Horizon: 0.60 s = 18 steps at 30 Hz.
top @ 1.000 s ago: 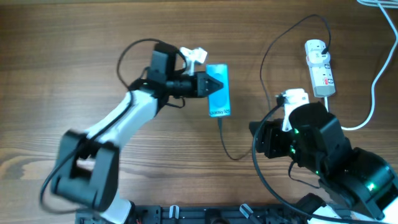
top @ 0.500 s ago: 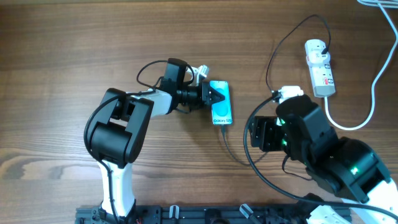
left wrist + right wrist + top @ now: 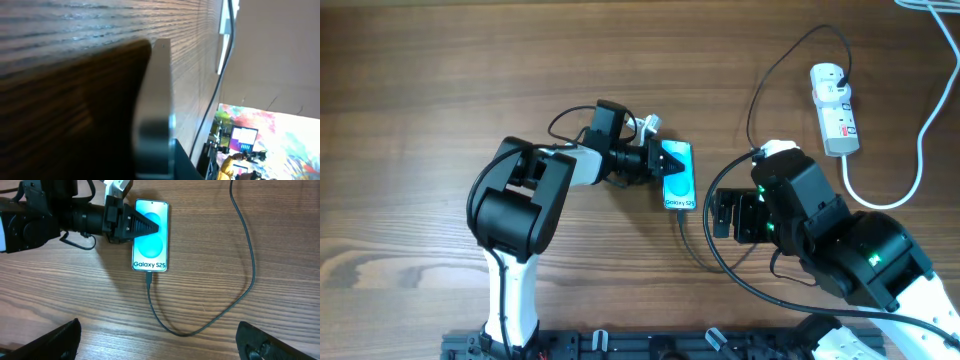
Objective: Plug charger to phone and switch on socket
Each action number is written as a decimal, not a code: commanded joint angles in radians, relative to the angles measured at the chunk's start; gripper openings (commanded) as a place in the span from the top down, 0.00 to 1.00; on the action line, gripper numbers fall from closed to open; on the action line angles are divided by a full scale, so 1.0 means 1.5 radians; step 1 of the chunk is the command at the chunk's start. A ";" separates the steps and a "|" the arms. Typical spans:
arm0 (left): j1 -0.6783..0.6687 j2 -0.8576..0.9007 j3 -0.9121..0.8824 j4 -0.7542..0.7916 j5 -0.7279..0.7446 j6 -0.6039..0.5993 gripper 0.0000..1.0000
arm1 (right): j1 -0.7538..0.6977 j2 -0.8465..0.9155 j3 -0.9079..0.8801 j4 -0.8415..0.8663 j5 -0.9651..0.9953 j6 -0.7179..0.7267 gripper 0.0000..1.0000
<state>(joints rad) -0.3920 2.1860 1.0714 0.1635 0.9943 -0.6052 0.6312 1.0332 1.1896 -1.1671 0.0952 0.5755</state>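
The phone (image 3: 684, 182) lies on the table with its turquoise screen lit; in the right wrist view (image 3: 152, 250) a white strip reads "Galaxy S25". My left gripper (image 3: 663, 165) is shut, its pointed tips gripping the phone (image 3: 148, 228). The charger, a thin black cable (image 3: 760, 90), has its plug tip (image 3: 148, 278) seated in the phone's near end and runs to the socket (image 3: 834, 110) at the far right. My right gripper (image 3: 718, 215) is open and empty, right of the phone and apart from the cable (image 3: 160, 345). The left wrist view is blurred against the phone's edge (image 3: 155, 100).
A thick white cord (image 3: 920, 150) trails from the socket toward the right edge. The black cable loops on the table (image 3: 247, 245) between the phone and my right arm. A black rail (image 3: 670, 345) runs along the front edge.
My left gripper and the phone under it have shifted right and toward the front. My right arm has moved left, closer to the phone. The plug stays in the phone.
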 commanded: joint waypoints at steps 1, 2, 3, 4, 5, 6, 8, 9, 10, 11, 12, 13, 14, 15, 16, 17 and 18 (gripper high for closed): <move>-0.007 0.036 -0.008 -0.013 -0.107 0.049 0.90 | -0.002 0.005 0.008 0.000 0.013 0.001 0.00; -0.010 0.037 -0.008 -0.016 -0.114 0.049 0.90 | -0.002 0.007 0.008 0.000 0.014 0.000 0.01; -0.011 0.037 -0.008 -0.020 -0.117 0.048 0.87 | -0.002 0.008 0.008 -0.001 0.015 -0.001 0.00; -0.011 0.037 -0.008 -0.020 -0.119 0.044 0.86 | -0.002 0.011 0.008 -0.001 0.015 -0.001 0.00; -0.011 0.037 -0.008 -0.020 -0.122 0.044 0.85 | -0.002 0.014 0.008 -0.001 0.015 -0.001 0.00; -0.012 0.037 -0.008 -0.021 -0.123 0.044 0.85 | -0.002 0.016 0.008 -0.001 0.015 -0.001 0.00; -0.012 0.037 -0.008 -0.023 -0.127 0.036 0.83 | -0.002 0.025 0.008 -0.001 0.015 -0.001 0.00; -0.012 0.037 -0.008 -0.028 -0.142 0.031 0.83 | -0.002 0.030 0.008 -0.001 0.015 -0.001 0.00; -0.012 0.037 -0.008 -0.033 -0.143 0.031 0.83 | -0.002 0.034 0.008 -0.003 0.015 -0.001 0.00; -0.011 0.037 -0.008 -0.035 -0.143 0.029 0.83 | -0.002 0.041 0.008 -0.004 0.015 -0.001 0.00; -0.010 0.037 -0.008 -0.035 -0.148 0.028 0.83 | -0.002 0.048 0.008 -0.004 0.015 -0.001 0.00; -0.011 0.037 -0.008 -0.037 -0.149 0.028 0.83 | -0.002 0.054 0.008 -0.006 0.015 -0.001 0.01; -0.010 0.037 -0.008 -0.042 -0.149 0.026 0.83 | -0.002 0.057 0.008 -0.009 0.015 -0.001 0.00; -0.008 0.037 -0.007 -0.047 -0.149 0.023 0.83 | -0.002 0.062 0.008 -0.014 0.015 -0.001 0.00; -0.006 0.037 -0.007 -0.055 -0.161 0.014 0.83 | -0.002 0.064 0.008 -0.017 0.015 -0.005 0.01; -0.006 0.037 -0.007 -0.063 -0.166 0.014 0.83 | -0.002 0.064 0.008 -0.018 0.015 -0.008 0.01; -0.006 0.037 -0.006 -0.068 -0.166 0.014 0.83 | -0.002 0.064 0.008 -0.019 0.015 -0.013 0.00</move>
<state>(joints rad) -0.4019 2.1845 1.0954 0.1112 0.9562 -0.5831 0.6312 1.1240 1.1896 -1.1908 0.0956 0.5751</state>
